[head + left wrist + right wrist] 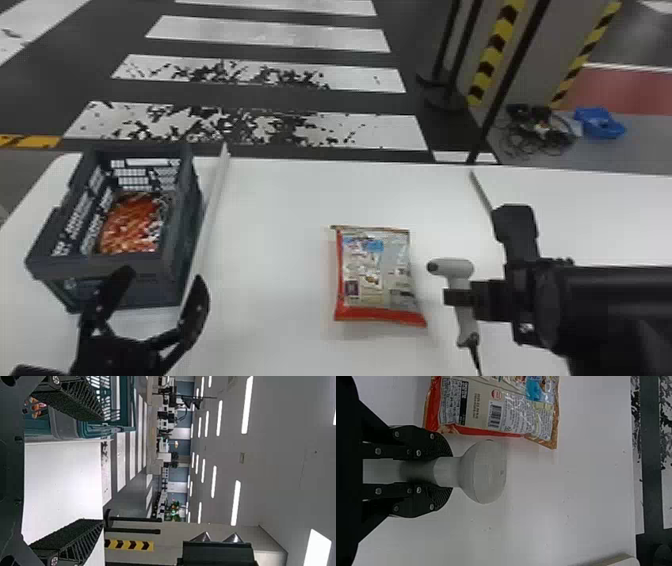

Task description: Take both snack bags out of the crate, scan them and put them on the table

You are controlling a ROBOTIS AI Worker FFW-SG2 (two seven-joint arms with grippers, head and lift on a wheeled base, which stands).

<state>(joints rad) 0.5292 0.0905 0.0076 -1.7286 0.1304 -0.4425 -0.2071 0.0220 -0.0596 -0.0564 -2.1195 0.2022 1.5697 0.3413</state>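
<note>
Nearest you, at ten o'clock, your left gripper (162,280) hangs by the near wall of the crate, its black fingers spread wide with nothing between them. At one o'clock, your right gripper (457,297) has its fingers closed on the handle of a light grey plastic scanner (465,267), whose head points toward nine o'clock. Just beside it, at twelve o'clock, a red-edged, silvery snack bag (375,280) lies flat on the white worktop (270,250), printed panel and barcode up. At eleven o'clock stands the dark grey plastic crate (95,270) with lattice walls; an orange-red snack bag (127,230) lies inside it. Beyond the worktop, white crossing stripes (270,32) run across the dark floor, and a blue object (600,122) sits at two o'clock.
</note>
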